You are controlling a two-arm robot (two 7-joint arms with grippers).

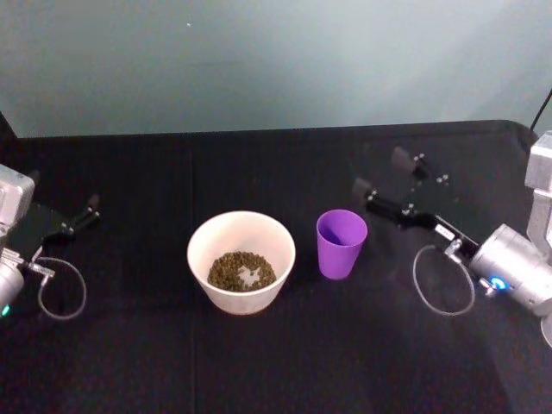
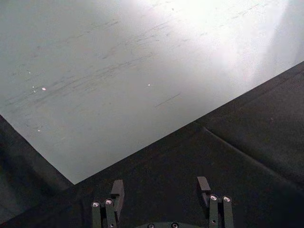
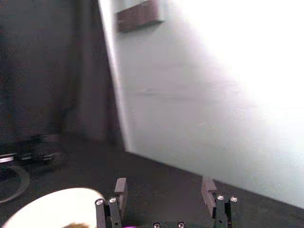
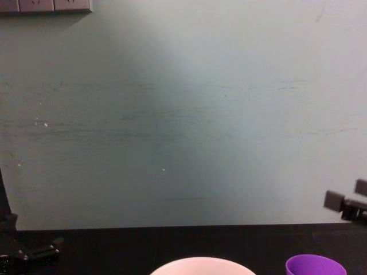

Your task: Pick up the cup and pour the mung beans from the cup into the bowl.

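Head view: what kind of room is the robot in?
Probably a robot test bench, not a kitchen: a table draped in black cloth against a plain grey-green wall, with just a bowl of mung beans and a purple cup.

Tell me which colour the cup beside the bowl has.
The cup is bright purple, inside and outside; the head view shows it best.

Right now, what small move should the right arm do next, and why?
Probably pull the right gripper back and park it. Its fingers are open, apart from the cup, which stands upright beside the bowl, and the beans already lie in the bowl.
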